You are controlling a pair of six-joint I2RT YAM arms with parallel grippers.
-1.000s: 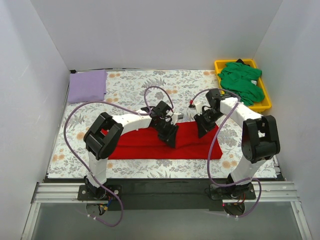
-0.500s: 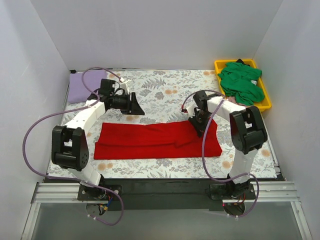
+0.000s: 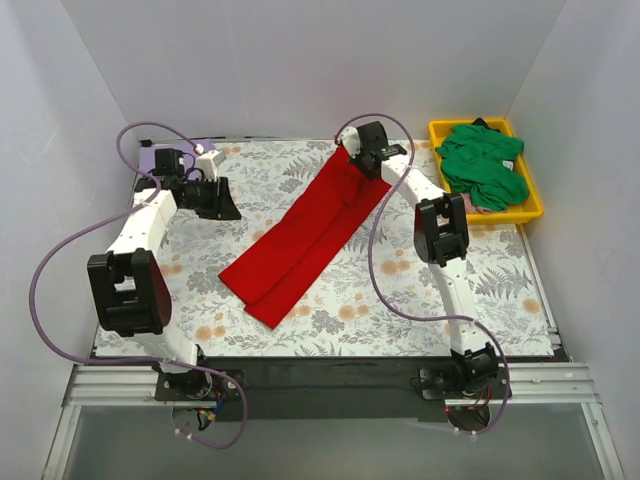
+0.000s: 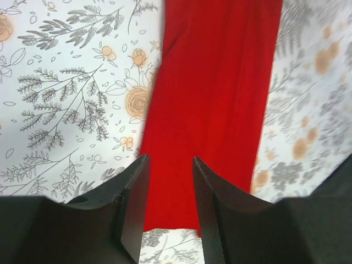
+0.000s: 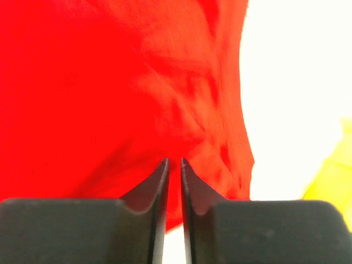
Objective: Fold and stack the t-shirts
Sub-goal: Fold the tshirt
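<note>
Lavender t-shirt [image 3: 148,150] mostly hidden behind my left arm [image 3: 150,215]. Red t-shirt [image 5: 110,82] is a close blur at my right gripper [image 5: 174,160], cropped top and left; left wrist view crops its top too.

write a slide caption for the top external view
right gripper just over one end of the red t-shirt, stretched diagonally across the floral cloth; left gripper open

— How are the arms finished?
— The white-shelled, black-jointed left arm [image 3: 150,215] at nine o'clock and its twin right arm [image 3: 456,295] at three are each trailed by a lilac cable [image 3: 371,255].
— And the ends?
— Matte black wedge-shaped fingers [image 4: 135,203] are fitted.
</note>
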